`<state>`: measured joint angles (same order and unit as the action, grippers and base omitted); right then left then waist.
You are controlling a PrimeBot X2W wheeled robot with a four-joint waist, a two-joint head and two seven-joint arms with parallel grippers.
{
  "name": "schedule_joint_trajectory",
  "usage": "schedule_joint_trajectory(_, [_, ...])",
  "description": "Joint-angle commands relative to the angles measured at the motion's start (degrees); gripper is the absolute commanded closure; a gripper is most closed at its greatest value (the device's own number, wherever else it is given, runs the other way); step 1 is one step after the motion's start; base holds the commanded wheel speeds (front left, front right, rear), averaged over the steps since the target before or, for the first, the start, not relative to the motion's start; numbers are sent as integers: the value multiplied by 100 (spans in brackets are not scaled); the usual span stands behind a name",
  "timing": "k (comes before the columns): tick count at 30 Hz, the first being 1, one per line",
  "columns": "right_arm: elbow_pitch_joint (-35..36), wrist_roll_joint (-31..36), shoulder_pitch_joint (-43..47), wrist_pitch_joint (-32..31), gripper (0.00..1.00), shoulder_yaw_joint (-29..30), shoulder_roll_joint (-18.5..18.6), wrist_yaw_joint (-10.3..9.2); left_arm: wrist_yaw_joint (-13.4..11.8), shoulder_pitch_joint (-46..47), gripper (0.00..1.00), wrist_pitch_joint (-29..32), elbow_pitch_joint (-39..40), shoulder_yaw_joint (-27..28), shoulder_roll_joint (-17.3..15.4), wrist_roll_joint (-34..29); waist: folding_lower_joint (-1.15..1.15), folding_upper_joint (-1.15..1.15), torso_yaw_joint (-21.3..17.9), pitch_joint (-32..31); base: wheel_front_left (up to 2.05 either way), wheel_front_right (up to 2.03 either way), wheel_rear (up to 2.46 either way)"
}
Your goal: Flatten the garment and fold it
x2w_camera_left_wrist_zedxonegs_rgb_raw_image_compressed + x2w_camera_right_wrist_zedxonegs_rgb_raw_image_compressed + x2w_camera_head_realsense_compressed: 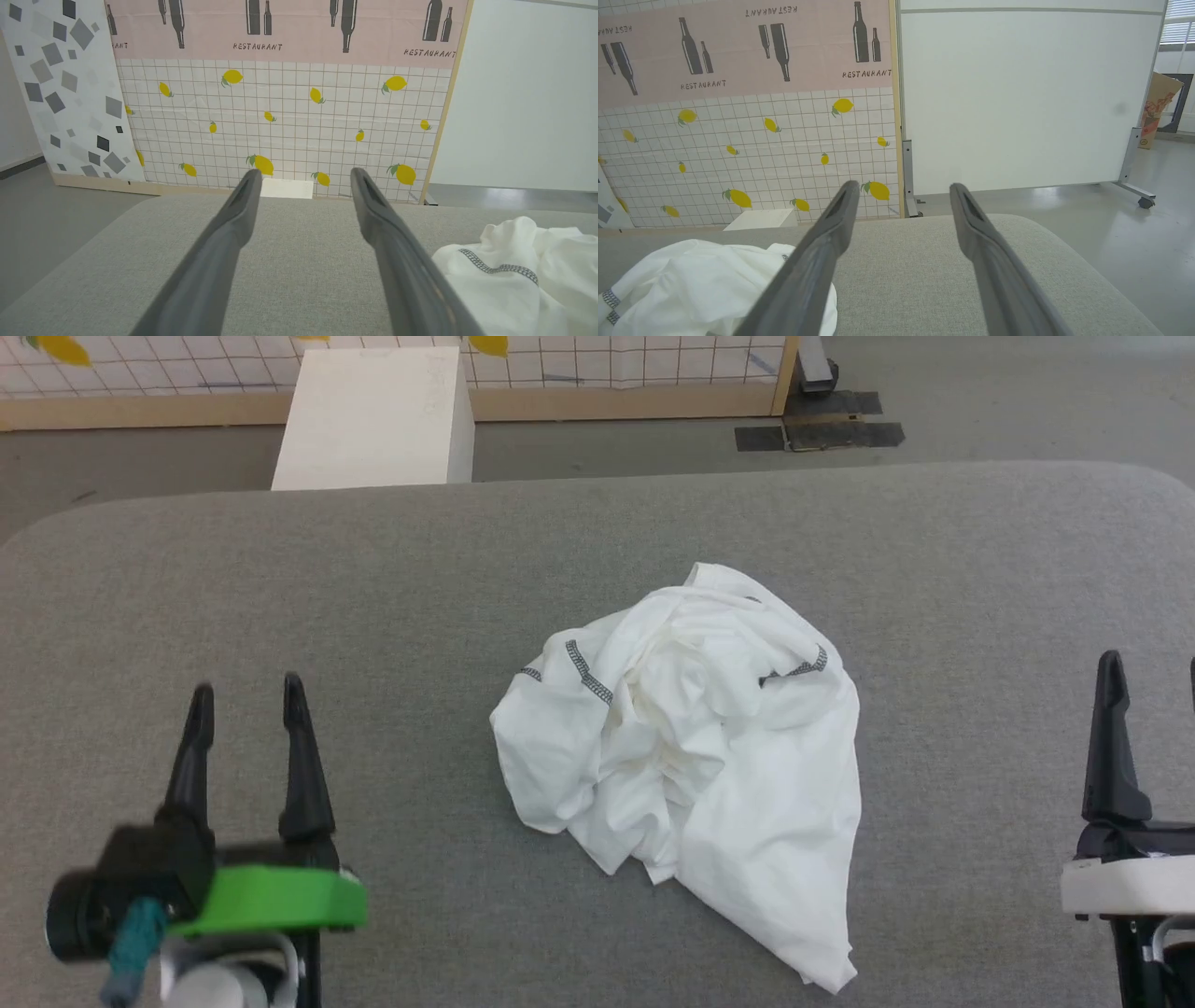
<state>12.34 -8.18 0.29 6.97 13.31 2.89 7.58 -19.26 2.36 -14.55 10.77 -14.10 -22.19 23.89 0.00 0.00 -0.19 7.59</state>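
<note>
The garment lies crumpled in a white heap with dark zigzag seams, a little right of the middle of the grey table. My left gripper stands open at the lower left, well apart from the garment, nothing between its fingers. At the right edge my right gripper shows one dark finger clearly; the other is cut off by the frame. In the left wrist view the open left gripper has the garment at its lower right. In the right wrist view the open right gripper has the garment at its lower left.
A rigid white box stands on the floor beyond the table's far edge, against a tiled panel with lemons. A white partition on wheels stands to the right. Bare grey table surrounds the garment on all sides.
</note>
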Motion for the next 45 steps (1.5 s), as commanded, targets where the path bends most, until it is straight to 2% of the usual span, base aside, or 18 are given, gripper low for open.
schedule_joint_trajectory(1, [5, -49, 78, -36, 0, -28, -2, -9, -40, -207, 0, -41, 129, 49, 139, -142, 0, 0, 21, 6, 0, 0, 0])
schedule_joint_trajectory(4, [-1, -42, 133, -94, 0, -109, -2, -9, 30, -527, 0, -42, 241, 128, 426, -276, 0, 0, 94, 33, 0, 0, 0])
schedule_joint_trajectory(7, [-65, -28, 170, -271, 0, -232, -2, -9, 255, -561, 0, -43, 200, 232, 581, -353, 0, 0, 179, 73, 0, 0, 0])
schedule_joint_trajectory(14, [-718, 27, 59, -1051, 0, -606, -2, -9, 775, -315, 0, -44, 10, 544, 940, -596, 0, 0, 413, 279, 0, 0, 0])
schedule_joint_trajectory(18, [-1215, 42, -33, -1668, 0, -755, -2, -9, 945, -296, 0, -44, -54, 573, 1185, -779, 0, 0, 569, 426, 0, 0, 0])
schedule_joint_trajectory(28, [-1765, 206, -172, -2917, 0, -962, -2, -9, 1423, -107, 0, -44, -310, 855, 1618, -1012, 0, 0, 889, 771, 0, 0, 0])
schedule_joint_trajectory(29, [-1771, 224, -185, -3012, 24, -966, -2, -9, 1452, -96, 0, -44, -327, 876, 1651, -1035, 0, 0, 900, 779, 0, 0, 0])
schedule_joint_trajectory(30, [-1750, 237, -210, -3079, 70, -931, -2, -9, 1484, -88, 0, -44, -344, 902, 1688, -1058, 0, 0, 906, 784, 0, 0, 0])
schedule_joint_trajectory(31, [-1715, 278, -234, -3110, 100, -902, -2, -9, 1508, -84, 0, -44, -356, 924, 1713, -1076, 0, 0, 906, 786, 0, 0, 0])
schedule_joint_trajectory(41, [-842, 689, -460, -3106, 100, -631, 14, -9, 1711, -162, 0, -44, -509, 1174, 1870, -1206, 0, 0, 661, 445, 0, 0, 0])
schedule_joint_trajectory(43, [-610, 800, -562, -3194, 100, -596, 185, -9, 1738, -190, 0, -44, -521, 1214, 1882, -1229, 0, 0, 591, 390, 0, 0, 0])
schedule_joint_trajectory(45, [-438, 871, -707, -3310, 100, -582, 505, -9, 1766, -209, 0, -44, -526, 1252, 1891, -1250, 0, 0, 531, 363, 0, 0, 0])
